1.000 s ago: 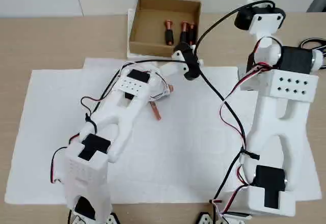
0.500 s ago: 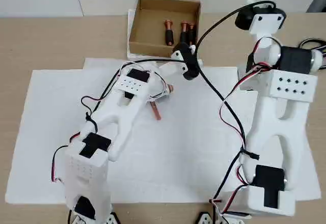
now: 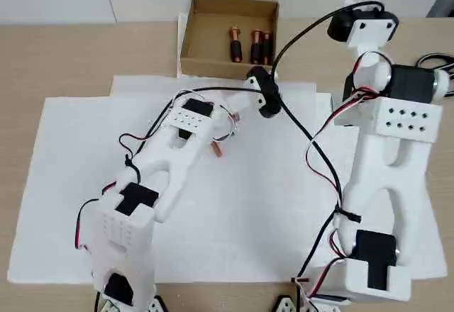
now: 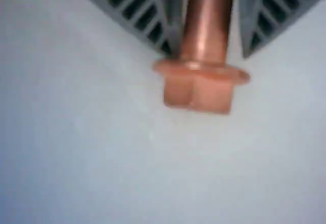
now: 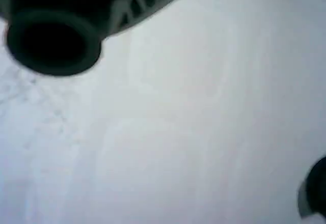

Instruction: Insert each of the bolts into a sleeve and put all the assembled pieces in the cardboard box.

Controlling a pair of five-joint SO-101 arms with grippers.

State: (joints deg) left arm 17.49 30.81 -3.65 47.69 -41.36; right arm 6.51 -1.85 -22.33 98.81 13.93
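The bolt [image 4: 198, 89] is hanging at six o'clock of the cardboard box [image 3: 186, 42], shank clamped tight in the left gripper [image 4: 206, 48], while the right gripper [image 5: 66, 5], toward three o'clock, is pinching the sleeve [image 5: 53, 46] — insertion's coming, I'd say, needing bolt and bore aligned.

In the cardboard box [image 3: 188, 39] lie three assembled pieces [image 3: 234, 42]. Before the box spreads a sheet [image 3: 269, 198]. Over it, the left gripper [image 3: 236, 117] holds a bolt [image 4: 206, 56] just before the box, the right gripper [image 5: 53, 33] a sleeve [image 5: 51, 48]. On the sheet lies a second bolt [image 3: 216, 148].
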